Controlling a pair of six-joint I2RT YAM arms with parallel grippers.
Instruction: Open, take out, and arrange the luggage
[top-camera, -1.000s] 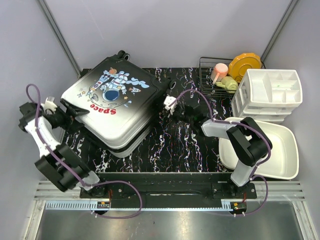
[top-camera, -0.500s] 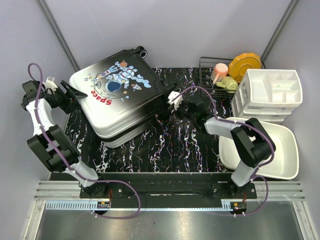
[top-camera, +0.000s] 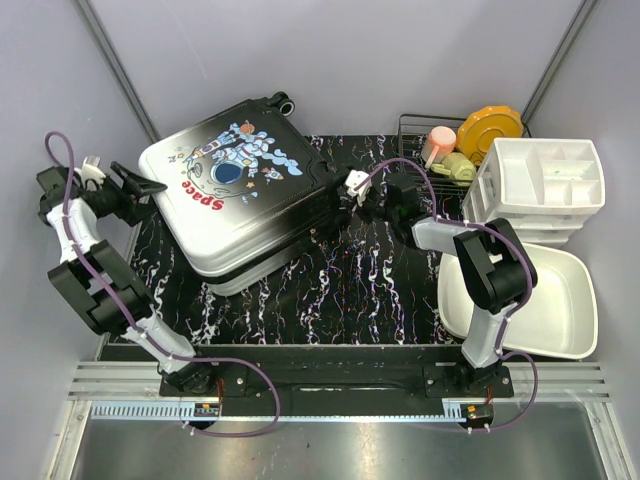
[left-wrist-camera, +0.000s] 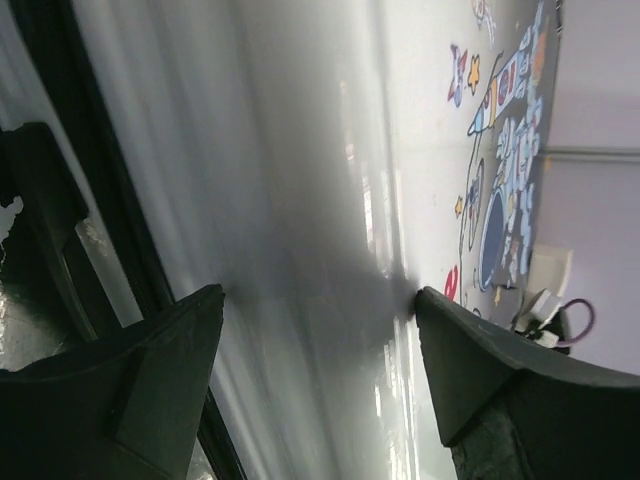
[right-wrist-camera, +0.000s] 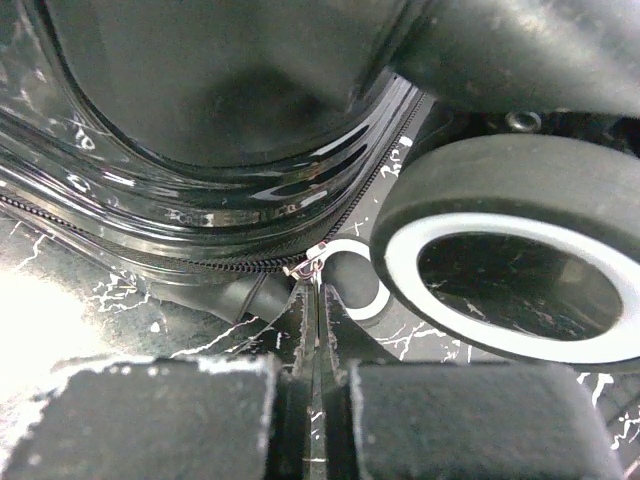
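Observation:
The luggage (top-camera: 240, 195) lies flat on the black marbled table, astronaut print up, wheels toward the back. My left gripper (top-camera: 148, 188) stands open at its left corner; in the left wrist view the white shell (left-wrist-camera: 320, 150) fills the space between and beyond the two fingertips of the gripper (left-wrist-camera: 315, 300). My right gripper (top-camera: 352, 190) is at the case's right side, by a wheel (right-wrist-camera: 510, 250). Its jaws (right-wrist-camera: 318, 285) are shut on the small metal zipper pull (right-wrist-camera: 312, 262) of the zip running along the glossy black shell (right-wrist-camera: 230, 90).
A wire rack (top-camera: 415, 150) at the back right holds an orange plate (top-camera: 490, 130) and a pink cup (top-camera: 438, 143). A white drawer organiser (top-camera: 545, 185) stands to its right, and a white basin (top-camera: 560, 310) sits in front. Grey walls close in at left and back.
The luggage has swung round and shifted toward the back wall. My left arm drew back to the left with it; my right gripper moved up and right, staying at the zip.

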